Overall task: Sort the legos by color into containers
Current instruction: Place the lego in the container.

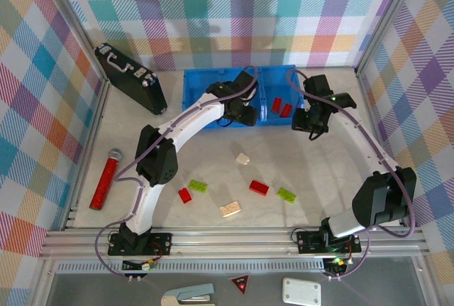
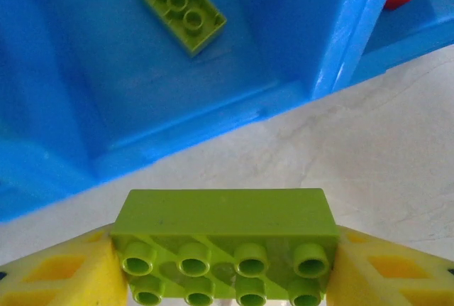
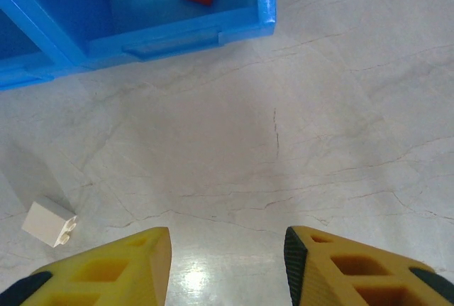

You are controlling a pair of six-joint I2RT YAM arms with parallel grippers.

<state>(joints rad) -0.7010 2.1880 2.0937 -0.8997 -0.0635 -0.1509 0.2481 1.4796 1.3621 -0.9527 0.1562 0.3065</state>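
My left gripper (image 2: 225, 270) is shut on a lime green lego (image 2: 227, 214), held just in front of the blue containers (image 2: 340, 43). Another green lego (image 2: 177, 4) lies in the compartment ahead. From above, the left gripper (image 1: 242, 114) is at the middle compartment's front wall. My right gripper (image 3: 227, 263) hangs open over bare table, with nothing between its fingers. It (image 1: 310, 123) is near the bin's (image 1: 206, 86) right front corner. Two red legos (image 1: 281, 107) lie in the right compartment. Loose on the table are cream (image 1: 243, 158), green (image 1: 198, 187), red (image 1: 259, 187), green (image 1: 286, 194) and cream (image 1: 230, 209) legos.
A black briefcase (image 1: 131, 77) lies at the back left, beside the bin. A red microphone (image 1: 105, 178) lies along the left side. A small red lego (image 1: 185, 195) sits near the left arm's base. Checked walls enclose the table, and an aluminium rail (image 1: 234, 241) runs along its near edge.
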